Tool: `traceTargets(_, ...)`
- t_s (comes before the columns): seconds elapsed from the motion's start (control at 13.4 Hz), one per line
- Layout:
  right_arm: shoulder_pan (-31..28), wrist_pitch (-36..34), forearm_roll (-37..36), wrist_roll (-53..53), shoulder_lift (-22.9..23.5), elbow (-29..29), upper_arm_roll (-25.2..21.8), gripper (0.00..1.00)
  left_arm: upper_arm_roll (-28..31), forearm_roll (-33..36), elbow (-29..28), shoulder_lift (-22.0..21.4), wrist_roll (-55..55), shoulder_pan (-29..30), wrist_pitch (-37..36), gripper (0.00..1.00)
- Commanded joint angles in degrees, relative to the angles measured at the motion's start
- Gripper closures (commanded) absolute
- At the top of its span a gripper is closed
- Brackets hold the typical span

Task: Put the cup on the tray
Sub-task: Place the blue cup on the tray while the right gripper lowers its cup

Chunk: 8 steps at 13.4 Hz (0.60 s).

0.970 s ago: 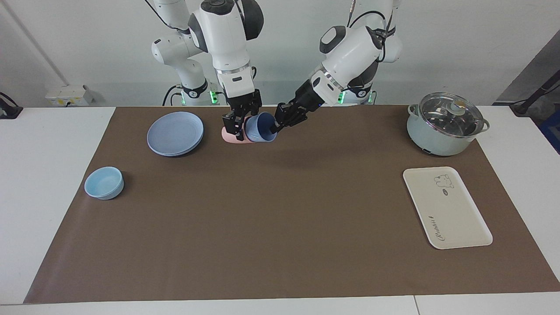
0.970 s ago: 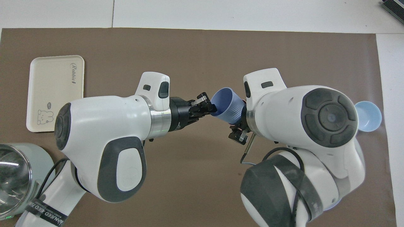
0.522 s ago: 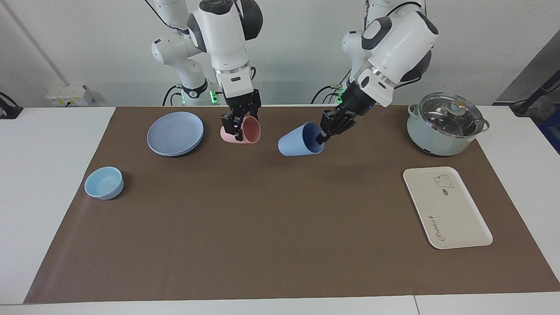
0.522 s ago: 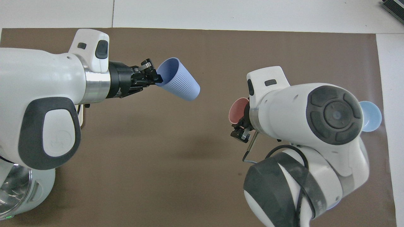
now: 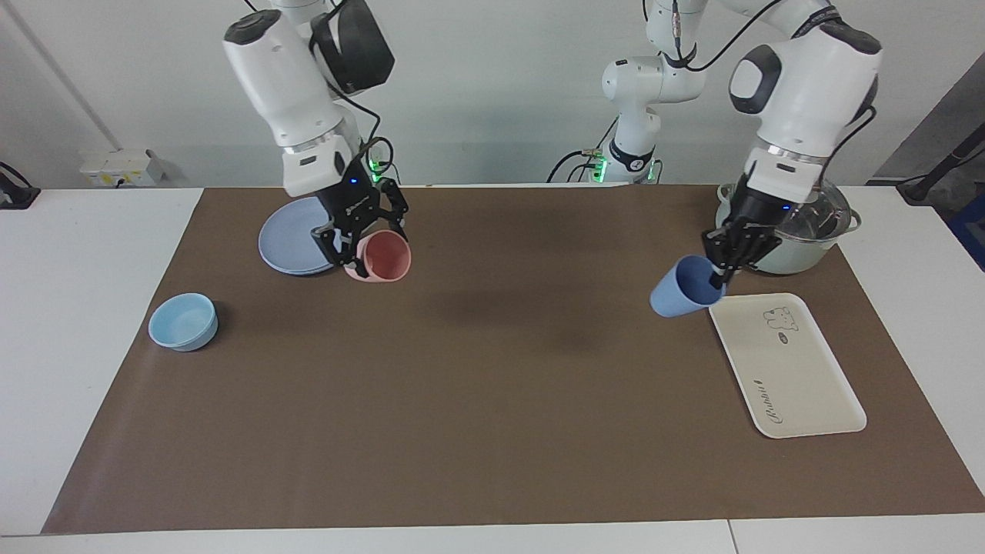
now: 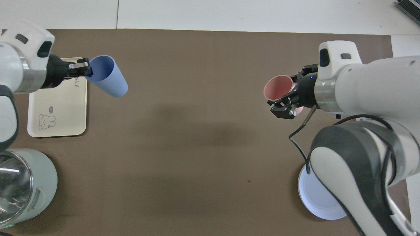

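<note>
Two cups are held in the air, one by each arm. The cup (image 5: pixel 682 288) of periwinkle blue is pinched at its rim by the left gripper (image 5: pixel 722 275), one finger inside the mouth and one outside, jaws clamped on the wall. It hangs tilted, mouth turned up toward the gripper, base pointing toward the middle of the bench, over the mat just beside the tray (image 5: pixel 800 385) at the left arm's end. The tray's corner farthest from the robots lies just under the gripper; a lidded pot (image 5: pixel 800 231) stands nearer to the robots than the tray, close to the bench edge.

For a good placement, the cup should be carried on over the tray's bare middle, well inside the raised rim, and the wrist turned until the base is level. It should be lowered until the base rests flat before the jaws are parted, since a tilted release would likely tip a light tumbler.

A salmon-pink cup (image 5: pixel 382 257) is clamped by the right gripper (image 5: pixel 355 240) beside the round blue plate (image 5: pixel 296 235); a light-blue bowl (image 5: pixel 183 321) sits toward the right arm's end.
</note>
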Motion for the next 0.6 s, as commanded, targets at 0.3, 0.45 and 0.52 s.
traceTargets(0.3, -16.36, 2.76, 36.26, -39.79, 3.78, -8.14, 0.56, 1.00, -0.87, 0.36, -7.87, 1.05, 13.56, 14.46, 15.78, 1.00)
traceTargets(0.45, -18.22, 2.93, 42.36, -50.28, 7.12, -9.11, 0.56, 1.00, -0.87, -0.70, -9.89, 4.20, 13.65, 15.35, 23.32, 1.00)
traceTargets(0.52, -18.32, 3.19, 45.52, -53.28, 8.44, -9.12, 0.47, 1.00, -0.96, -0.79, -9.99, 6.31, 13.65, 16.22, 26.06, 1.00)
